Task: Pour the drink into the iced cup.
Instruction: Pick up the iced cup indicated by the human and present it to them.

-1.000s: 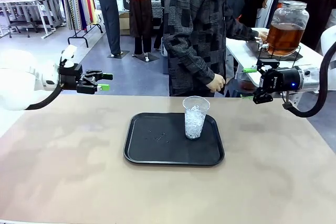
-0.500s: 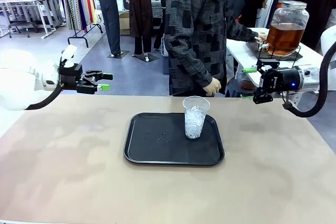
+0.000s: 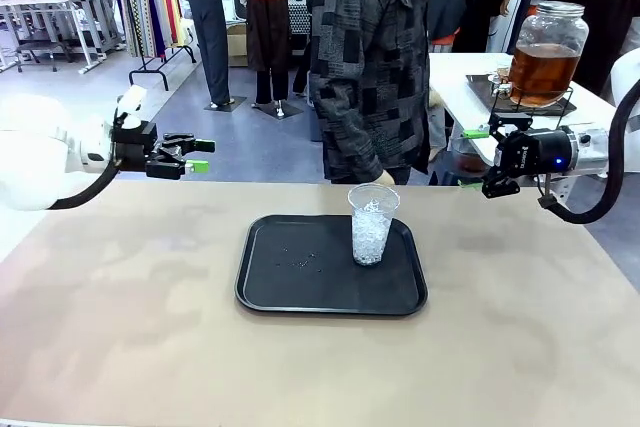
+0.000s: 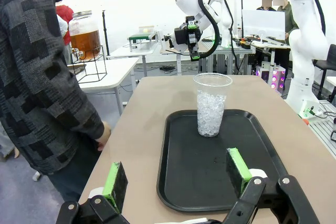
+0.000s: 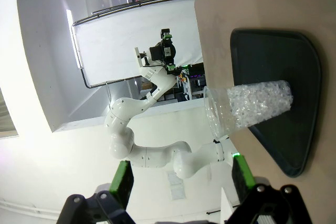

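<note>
Far left, above the far edge of the bench [image 3: 120, 277]: left tool [image 3: 197, 155], fingers pointing toward picture right. Jaws spread wide, green pads [image 4: 115, 184] bare, nothing gripped. Held clear of the bench surface.

Centre of the bench: black tray [image 3: 300, 292] with rounded corners, lying flat. A few pale specks [image 3: 300, 262] on the tray floor.

Right rear part of the tray: iced cup [image 3: 372, 227], clear plastic, upright. Packed with crushed ice [image 4: 210, 114] for most of its height, with an empty band below the rim. No liquid visible in it.

Behind the cup, at the far side of the bench: person [image 3: 370, 57] in a dark patchwork-patterned top, one hand [image 4: 103, 135] low at the bench edge, apart from the cup.

Right, above the far edge of the bench: right tool [image 3: 478, 159], fingers pointing toward picture left. Jaws spread wide, gripping nothing.

Far right, behind the right tool: large clear glass dispenser jar [image 3: 545, 47] with metal lid [image 3: 560, 9], seated on a black wire stand [image 3: 535, 102] on a white side bench [image 3: 465, 82]. Inside, the drink [image 3: 540, 72]: amber-brown, translucent, tea-like, filling the lower part of the jar, with clear glass above the liquid line. Well apart from the iced cup and both tools.
</note>
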